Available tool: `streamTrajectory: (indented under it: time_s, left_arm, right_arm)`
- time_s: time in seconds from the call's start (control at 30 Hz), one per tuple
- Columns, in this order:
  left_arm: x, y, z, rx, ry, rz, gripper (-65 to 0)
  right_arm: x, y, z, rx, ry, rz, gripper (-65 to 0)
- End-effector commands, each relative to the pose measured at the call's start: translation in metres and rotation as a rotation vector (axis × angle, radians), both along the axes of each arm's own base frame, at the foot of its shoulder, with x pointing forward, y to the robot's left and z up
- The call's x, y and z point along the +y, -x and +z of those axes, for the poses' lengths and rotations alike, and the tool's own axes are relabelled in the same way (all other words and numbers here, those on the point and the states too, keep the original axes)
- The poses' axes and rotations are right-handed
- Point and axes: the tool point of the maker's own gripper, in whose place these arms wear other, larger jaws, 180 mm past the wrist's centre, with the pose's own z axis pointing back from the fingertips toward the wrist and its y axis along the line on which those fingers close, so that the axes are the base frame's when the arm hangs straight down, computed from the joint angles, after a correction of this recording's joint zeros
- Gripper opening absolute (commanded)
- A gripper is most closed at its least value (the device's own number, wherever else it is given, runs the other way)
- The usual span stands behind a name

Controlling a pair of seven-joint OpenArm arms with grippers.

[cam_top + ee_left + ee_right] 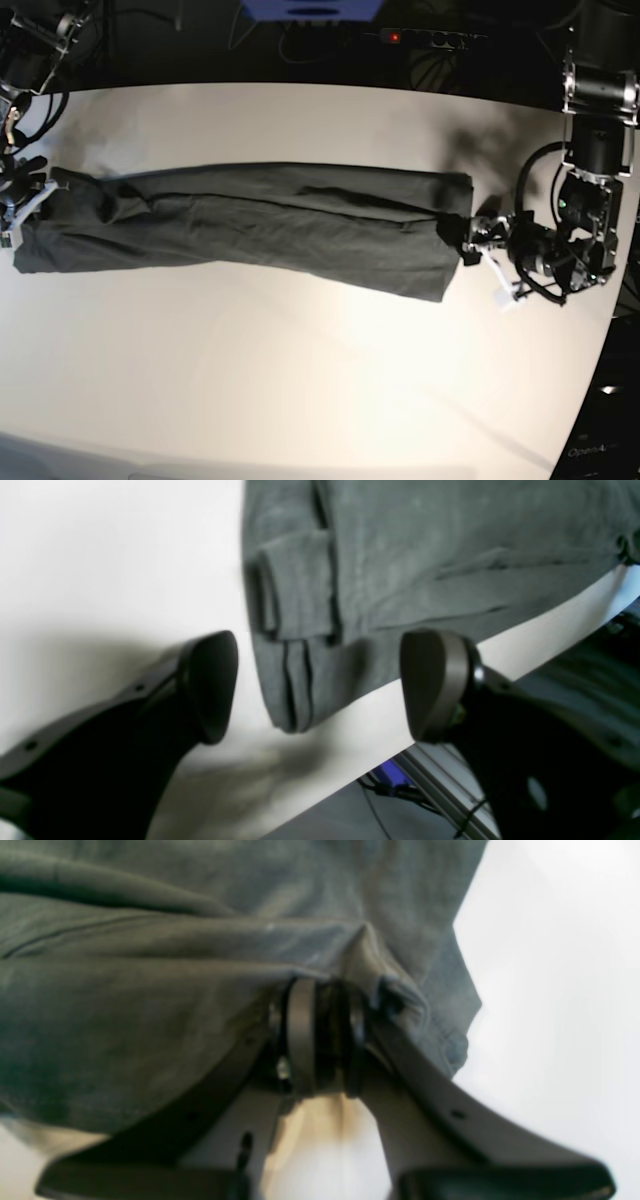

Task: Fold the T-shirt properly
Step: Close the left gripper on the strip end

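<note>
One T-shirt (270, 225), dark grey soft cotton with shallow wrinkles, lies folded into a long narrow band running left to right across the middle of the one white, smooth surface (300, 380). Two end effectors are in view. The left end effector (317, 685), at the band's right end, has its two rounded dark pads spread wide, the layered cloth edge between them but apart from both. The right end effector (320, 1035), at the band's left end, is pinching a bunched fold of the T-shirt.
</note>
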Motion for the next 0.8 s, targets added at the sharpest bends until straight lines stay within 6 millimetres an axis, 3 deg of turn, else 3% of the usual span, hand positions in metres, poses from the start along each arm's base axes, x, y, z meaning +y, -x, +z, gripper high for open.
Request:
streamTrajectory:
  time_s: [0.0,0.43,0.5,0.7,0.77]
  left_arm:
    - [0.002,-0.012,0.008,-0.038,-0.021,-0.005,-15.4]
    - [-0.023,-0.011,0.001,-0.036,-0.008,-0.037,-17.8]
    - [-0.024,-0.01,0.001,-0.034,-0.001,-0.039,-26.8]
    - [-0.023,-0.002,-0.006,-0.009,0.001,-0.031,-64.0]
    - [-0.022,-0.003,-0.005,-0.014,0.001,-0.031,-62.3]
  right_arm:
    - [-0.002,0.019,-0.012,0.107,0.017,0.013,-57.5]
    - [-0.002,0.019,-0.012,0.107,0.017,0.013,-57.5]
    - [-0.002,0.019,-0.012,0.107,0.017,0.013,-57.5]
    - [-0.003,0.019,-0.011,0.107,0.018,0.013,-57.5]
    - [-0.003,0.019,-0.011,0.107,0.018,0.013,-57.5]
